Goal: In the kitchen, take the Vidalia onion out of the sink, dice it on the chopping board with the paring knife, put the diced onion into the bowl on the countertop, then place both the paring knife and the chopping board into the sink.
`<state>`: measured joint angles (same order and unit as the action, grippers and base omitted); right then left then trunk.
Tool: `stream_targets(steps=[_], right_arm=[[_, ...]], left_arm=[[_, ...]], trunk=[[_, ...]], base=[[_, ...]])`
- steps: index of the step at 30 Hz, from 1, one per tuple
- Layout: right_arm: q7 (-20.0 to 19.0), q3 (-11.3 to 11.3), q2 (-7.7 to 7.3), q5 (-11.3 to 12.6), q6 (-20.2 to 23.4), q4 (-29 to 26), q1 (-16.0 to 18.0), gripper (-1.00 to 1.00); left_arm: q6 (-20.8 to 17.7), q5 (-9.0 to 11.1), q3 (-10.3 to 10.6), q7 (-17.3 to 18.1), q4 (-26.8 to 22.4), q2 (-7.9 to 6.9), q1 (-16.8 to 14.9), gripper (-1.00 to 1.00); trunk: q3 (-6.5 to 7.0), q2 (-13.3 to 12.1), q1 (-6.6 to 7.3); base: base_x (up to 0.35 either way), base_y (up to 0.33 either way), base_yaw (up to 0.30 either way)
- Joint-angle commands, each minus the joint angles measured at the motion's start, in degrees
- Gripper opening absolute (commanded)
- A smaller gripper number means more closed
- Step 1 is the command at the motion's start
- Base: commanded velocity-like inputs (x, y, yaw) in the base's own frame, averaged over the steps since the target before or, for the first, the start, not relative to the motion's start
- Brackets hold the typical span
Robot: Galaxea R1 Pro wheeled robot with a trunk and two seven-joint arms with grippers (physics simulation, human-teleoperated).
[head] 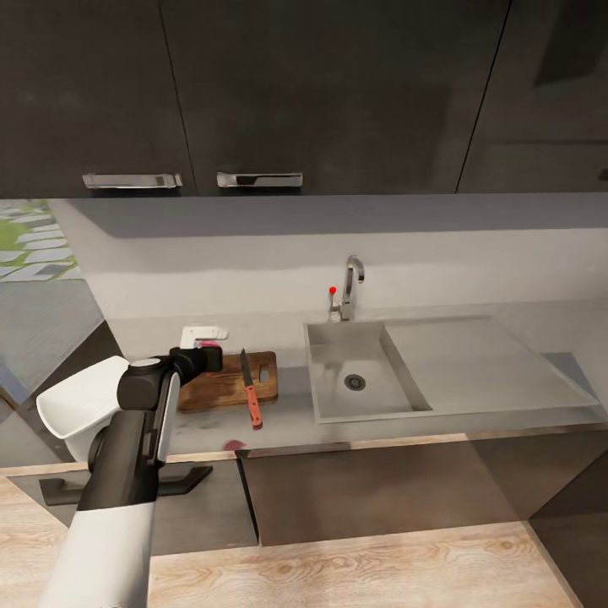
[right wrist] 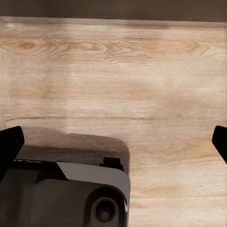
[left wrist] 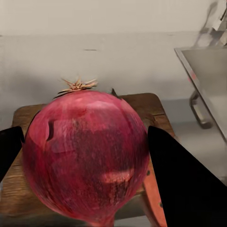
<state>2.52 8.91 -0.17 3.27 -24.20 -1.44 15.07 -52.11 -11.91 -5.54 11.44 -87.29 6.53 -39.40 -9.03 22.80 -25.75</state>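
The left gripper (left wrist: 85,156) has the Vidalia onion (left wrist: 85,156) clamped between its dark jaws, the red-purple skin bulging between them with the dry tuft of root on top. In the head view the left arm (head: 127,473) reaches in from seven o'clock and its wrist sits over the chopping board (head: 228,384), so the onion hangs right above the near-left part of the wood. The paring knife (head: 251,393) lies along the board's right side, dark blade on the wood pointing to twelve o'clock, red handle poking off the front edge onto the grey surface (head: 287,414). The white bowl (head: 84,405) sits at nine o'clock from the board, partly behind the arm. Off at three o'clock, the sink (head: 355,371) shows its round dark drain, with the faucet (head: 348,291) behind it. The right gripper (right wrist: 113,142) has its jaws wide apart, nothing between them, aimed down at the wooden floor (right wrist: 123,80) beside the robot's dark base (right wrist: 66,194).
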Motion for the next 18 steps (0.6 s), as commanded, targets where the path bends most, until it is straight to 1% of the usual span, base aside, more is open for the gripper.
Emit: stream_targets(steps=[1,7,12,18], right_arm=[[0.2,0.5,0.00,0.3,-0.2,0.0,0.0,1.00],[0.2,0.5,0.00,0.3,-0.2,0.0,0.0,1.00],[0.2,0.5,0.00,0.3,-0.2,0.0,0.0,1.00],[0.2,0.5,0.00,0.3,-0.2,0.0,0.0,1.00]], left_arm=[[-0.2,-0.6,-0.5,0.7,0.0,0.06,-0.1,-1.00],[-0.1,-0.6,-3.6,0.8,0.2,-0.10,-0.1,-1.00],[-0.1,-0.7,-4.3,0.8,0.2,-0.12,-0.1,-1.00],[-0.1,-0.7,-4.4,0.8,1.9,-0.12,-0.1,-1.00]], trunk=[[-0.12,0.1,-0.03],[-0.12,0.1,-0.03],[-0.12,0.1,-0.03],[-0.12,0.1,-0.03]], base=[[0.000,0.000,0.000],[0.000,0.000,0.000],[0.000,0.000,0.000],[0.000,0.000,0.000]])
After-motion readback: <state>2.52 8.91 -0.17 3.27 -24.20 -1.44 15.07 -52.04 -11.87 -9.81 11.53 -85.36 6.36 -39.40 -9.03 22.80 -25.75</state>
